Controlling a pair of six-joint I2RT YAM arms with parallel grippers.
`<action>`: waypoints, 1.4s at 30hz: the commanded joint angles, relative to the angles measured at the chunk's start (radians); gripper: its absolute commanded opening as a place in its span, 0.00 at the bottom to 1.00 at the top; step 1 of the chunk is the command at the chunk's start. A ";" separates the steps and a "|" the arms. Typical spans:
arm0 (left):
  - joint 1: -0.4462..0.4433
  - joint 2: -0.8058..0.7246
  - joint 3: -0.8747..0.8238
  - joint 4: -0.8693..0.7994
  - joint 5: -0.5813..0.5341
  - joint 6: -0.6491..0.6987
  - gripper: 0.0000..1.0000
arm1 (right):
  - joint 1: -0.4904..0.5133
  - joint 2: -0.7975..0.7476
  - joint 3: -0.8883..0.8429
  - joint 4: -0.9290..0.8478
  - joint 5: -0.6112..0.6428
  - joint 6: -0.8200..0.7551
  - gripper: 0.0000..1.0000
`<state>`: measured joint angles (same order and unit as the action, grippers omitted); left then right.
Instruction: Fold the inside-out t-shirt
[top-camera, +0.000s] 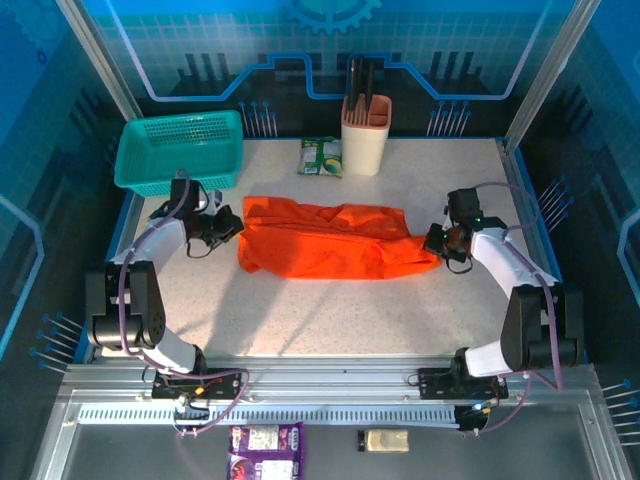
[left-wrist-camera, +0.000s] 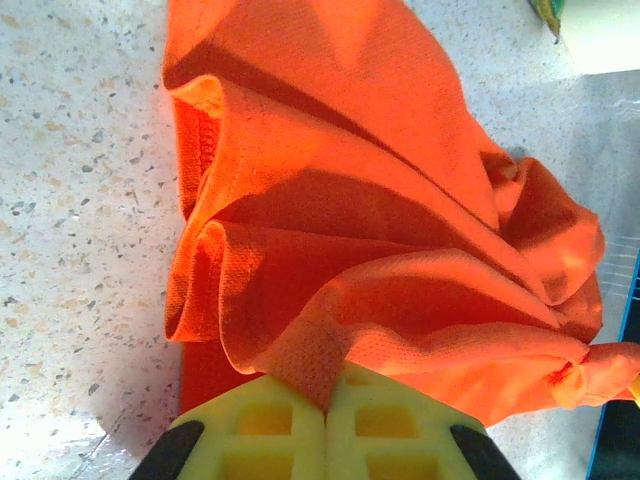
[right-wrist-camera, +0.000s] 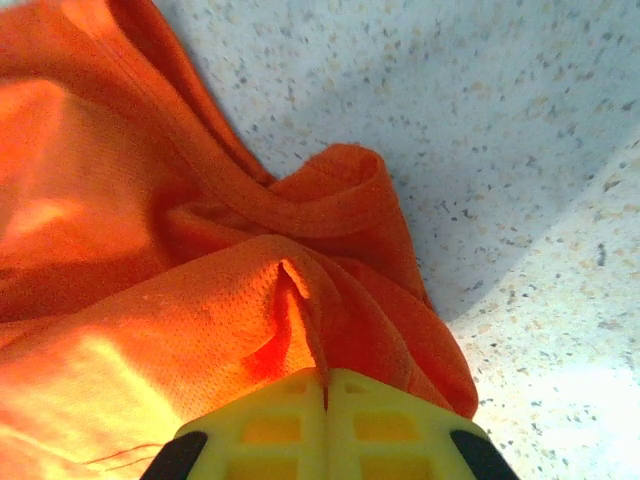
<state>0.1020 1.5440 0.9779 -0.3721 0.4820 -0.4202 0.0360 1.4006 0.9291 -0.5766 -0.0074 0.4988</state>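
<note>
Stretching sideways across the middle of the white, dark-flecked tabletop (top-camera: 330, 315), the bright orange, wrinkled cloth t-shirt (top-camera: 335, 240) lies bunched into a long band with deep folds and a stitched hem showing along its edges. At its left end the left gripper (left-wrist-camera: 327, 390) has its yellow fingers (left-wrist-camera: 265, 425) pressed together on a pinch of the mesh-weave fabric, and at its right end the right gripper (right-wrist-camera: 325, 380) is likewise clamped tight on a gathered fold, both low over the table. Behind the shirt, near the back edge, lies a small green-and-white printed packet (top-camera: 321, 157), its lettering too small to read, just beside a pale pink upright plastic holder (top-camera: 365, 135) with dark utensils standing in it. A teal plastic mesh basket (top-camera: 180, 150) sits on the back left corner. Below the arm bases, on the grey surface in front of the metal frame, lie purple printed packets (top-camera: 265, 445) and a small tan wrapped item (top-camera: 385, 441), their print illegible. Blue panels with a grid, circuit-like lines and a gear emblem (top-camera: 330, 12) enclose the cell.
</note>
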 joint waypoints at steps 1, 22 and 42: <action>0.004 -0.075 0.063 -0.022 -0.006 -0.021 0.00 | -0.016 -0.109 0.115 -0.073 0.005 -0.002 0.00; 0.034 -0.242 0.657 -0.294 0.070 -0.032 0.00 | -0.031 -0.285 0.861 -0.326 0.092 -0.042 0.00; 0.050 -0.264 0.811 -0.264 0.124 -0.084 0.00 | -0.074 -0.286 1.177 -0.349 0.242 -0.073 0.00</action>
<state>0.1215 1.3056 1.6108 -0.6300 0.6315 -0.5102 -0.0204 1.0954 2.2177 -0.9607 0.2081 0.3931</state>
